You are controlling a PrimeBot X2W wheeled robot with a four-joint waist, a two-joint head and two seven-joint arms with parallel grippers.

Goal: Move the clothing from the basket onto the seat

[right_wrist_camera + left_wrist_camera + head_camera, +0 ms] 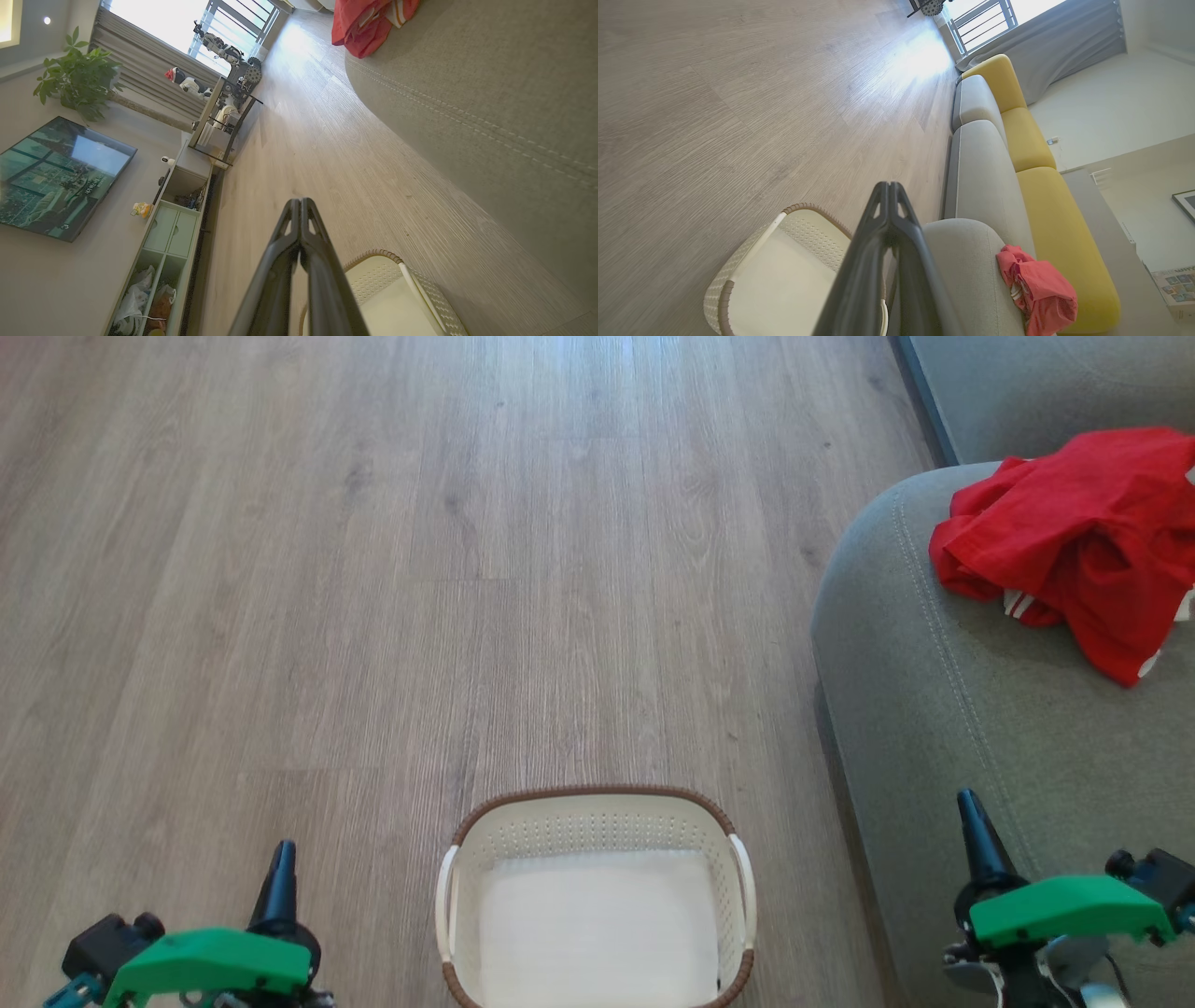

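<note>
Sprawling on seat [934,709], clothing [1064,541]; basket [597,826] empty; left end effector [283,855], right end effector [969,808] both closed.

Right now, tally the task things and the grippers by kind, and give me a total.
Basket: 1, no clothing seen inside
Red clothing heap: 1, on the sofa, pieces not separable
Sofa: 1
Grippers: 2, left gripper and right gripper, both shut, holding nothing
Total: 5
</note>
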